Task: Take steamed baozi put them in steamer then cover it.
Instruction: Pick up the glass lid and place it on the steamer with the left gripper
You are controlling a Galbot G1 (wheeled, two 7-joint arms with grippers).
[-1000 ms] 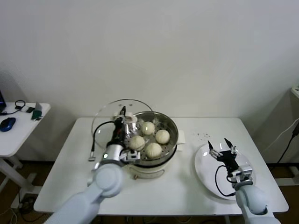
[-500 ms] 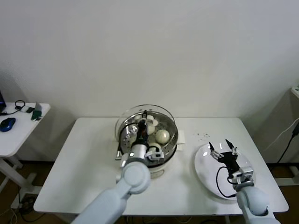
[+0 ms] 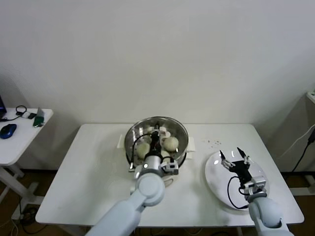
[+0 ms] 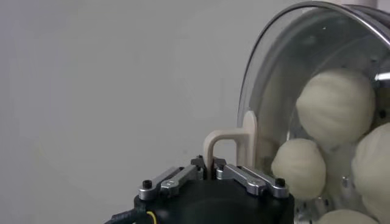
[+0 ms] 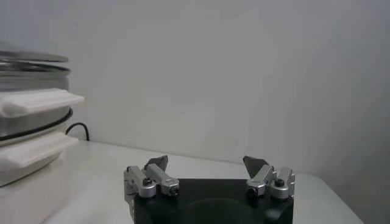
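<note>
Four cream-white dough buns [image 3: 170, 143] sit under the round glass cover [image 3: 156, 139], its handle grasped by left gripper [image 3: 156, 136] fingers above the shiny steel steamer [image 3: 181, 156]; releasing comes next, with the spread right gripper [image 3: 234, 158] parked at three o'clock.

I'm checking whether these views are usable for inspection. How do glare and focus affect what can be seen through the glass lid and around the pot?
Head view: the cover over the steamer reflects a little, and the baozi show through.
Left wrist view: the left gripper, shut on the lid's handle, is sharp; buns read clearly through the glass.
Right wrist view: the open right gripper is sharp, the pot's edge softer.
</note>
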